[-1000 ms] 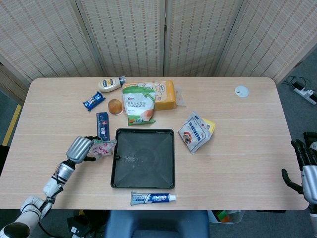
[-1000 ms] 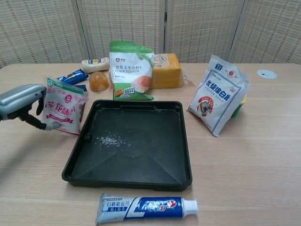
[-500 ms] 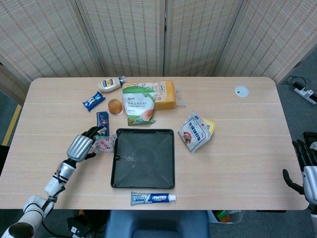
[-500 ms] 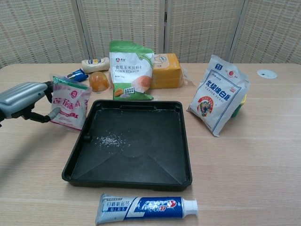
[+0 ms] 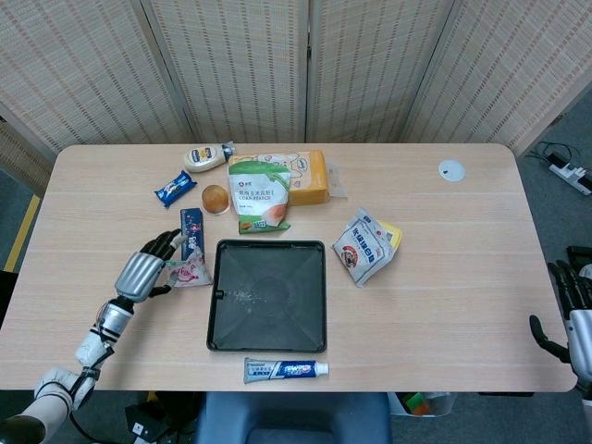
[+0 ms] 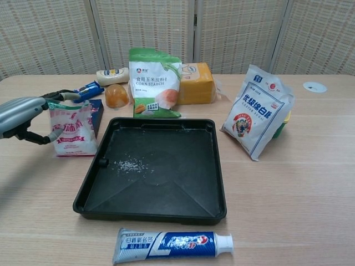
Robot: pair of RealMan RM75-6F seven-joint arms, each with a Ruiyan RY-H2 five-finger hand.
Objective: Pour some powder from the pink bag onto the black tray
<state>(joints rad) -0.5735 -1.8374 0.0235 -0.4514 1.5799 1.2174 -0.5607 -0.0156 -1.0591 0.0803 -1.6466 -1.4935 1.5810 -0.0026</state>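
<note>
The pink bag [image 6: 72, 126] stands upright on the table, just left of the black tray [image 6: 166, 208]. In the head view the pink bag [image 5: 190, 271] stands beside the tray's [image 5: 314, 324] left rim. A small patch of white powder [image 6: 130, 164] lies on the tray's floor near its left side. My left hand [image 6: 22, 113] is at the bag's left edge with its fingers spread. One finger reaches past the bag's top and the thumb sits low by its side, without a clear grip. My right hand [image 5: 573, 314] hangs off the table's right edge, holding nothing.
A green corn starch bag [image 6: 155, 83], an orange block [image 6: 195, 83] and a jelly cup [image 6: 116, 95] stand behind the tray. A white sugar bag [image 6: 258, 113] leans to its right. A toothpaste tube [image 6: 172, 244] lies in front. Blue packets [image 5: 191, 233] sit behind the pink bag.
My left hand swung the pink bag back from the tray and stood it upright on the table. Its fingers have spread away from the bag. The right hand has hardly moved.
</note>
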